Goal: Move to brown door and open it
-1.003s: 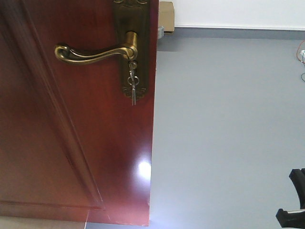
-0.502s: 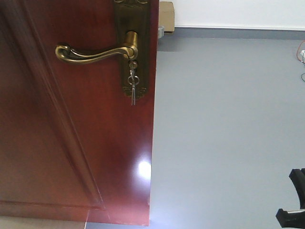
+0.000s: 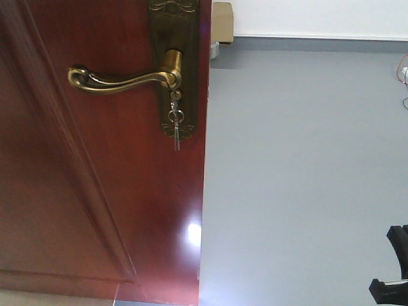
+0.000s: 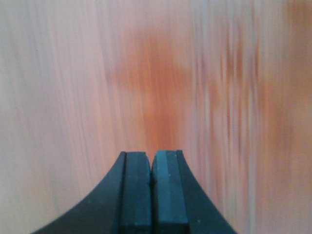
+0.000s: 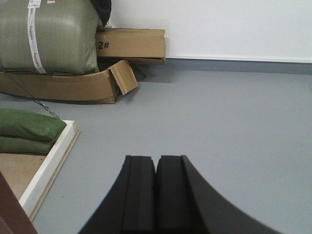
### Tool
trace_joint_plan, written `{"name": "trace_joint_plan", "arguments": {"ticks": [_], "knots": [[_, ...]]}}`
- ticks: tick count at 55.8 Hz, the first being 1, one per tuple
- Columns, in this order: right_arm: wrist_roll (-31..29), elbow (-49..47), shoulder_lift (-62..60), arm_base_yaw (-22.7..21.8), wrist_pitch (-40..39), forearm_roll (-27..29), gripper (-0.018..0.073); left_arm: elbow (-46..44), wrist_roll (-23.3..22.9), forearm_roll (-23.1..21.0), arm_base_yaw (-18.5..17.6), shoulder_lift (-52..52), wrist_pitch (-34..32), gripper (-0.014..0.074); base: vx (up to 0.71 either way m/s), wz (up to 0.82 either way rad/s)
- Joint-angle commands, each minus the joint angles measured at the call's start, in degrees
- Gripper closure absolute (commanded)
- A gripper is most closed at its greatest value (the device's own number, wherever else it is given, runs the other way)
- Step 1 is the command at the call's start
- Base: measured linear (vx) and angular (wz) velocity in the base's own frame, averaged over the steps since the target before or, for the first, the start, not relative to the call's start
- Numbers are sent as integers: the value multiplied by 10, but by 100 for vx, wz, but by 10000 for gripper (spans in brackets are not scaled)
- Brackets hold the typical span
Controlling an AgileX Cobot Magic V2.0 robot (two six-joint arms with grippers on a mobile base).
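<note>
The brown door [image 3: 95,191] fills the left half of the front view, glossy reddish wood with a raised panel. Its brass backplate [image 3: 180,38] carries a curved brass lever handle [image 3: 121,80] pointing left, and small silver keys [image 3: 175,124] hang below it. The door's free edge runs down the middle of that view. My left gripper [image 4: 152,158] is shut, empty, and faces a blurred reddish wood surface [image 4: 161,83] very close up. My right gripper [image 5: 156,161] is shut on nothing and points over the grey floor [image 5: 229,122].
Cardboard boxes [image 5: 129,44] and a green sack [image 5: 48,36] lie by the white wall. A white wooden frame [image 5: 48,163] with green bags [image 5: 27,129] sits at the left. A black object [image 3: 392,268] shows at the front view's lower right. Grey floor [image 3: 299,178] stretches right of the door.
The handle and backplate have shifted slightly left and down in the front view, and the door edge has moved little. The keys hang a bit lower.
</note>
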Motion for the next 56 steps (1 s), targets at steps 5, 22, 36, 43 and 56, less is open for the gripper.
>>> {"name": "trace_joint_plan", "arguments": {"ticks": [5,22,36,43,56], "knots": [[-5,2,-3,1,-46,-2,559,17,-5,-2,0,-67,59,600,0,0],[-5,2,-3,1,-46,-2,559,22,-5,-1,0,-70,75,600,0,0],[-5,2,-3,1,-46,-2,559,21,-5,-2,0,-70,43,600,0,0],[-5,2,-3,1,-43,-2,559,21,-5,-2,0,-70,43,600,0,0],[-5,2,-3,1,-44,-2,559,21,-5,-2,0,-70,44,600,0,0]]}}
